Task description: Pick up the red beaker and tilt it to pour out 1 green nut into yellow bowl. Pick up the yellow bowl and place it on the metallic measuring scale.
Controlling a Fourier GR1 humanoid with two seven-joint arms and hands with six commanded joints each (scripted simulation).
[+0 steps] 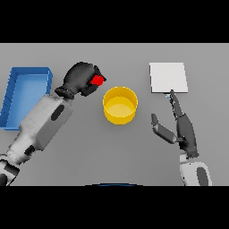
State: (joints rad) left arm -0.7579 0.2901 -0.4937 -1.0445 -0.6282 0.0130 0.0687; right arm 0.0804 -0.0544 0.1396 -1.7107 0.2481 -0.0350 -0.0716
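Observation:
My left hand (82,78) is curled round the red beaker (97,80), of which only a small red part shows past the fingers. The beaker is held just left of and above the rim of the yellow bowl (120,105), which stands at the table's middle. I cannot see a green nut in the beaker or in the bowl. The metallic measuring scale (167,77) is a pale square plate at the right rear. My right hand (182,127) rests open right of the bowl, with its fingertips touching the scale's front edge.
A blue tray (13,96) lies along the left side of the table, behind my left forearm.

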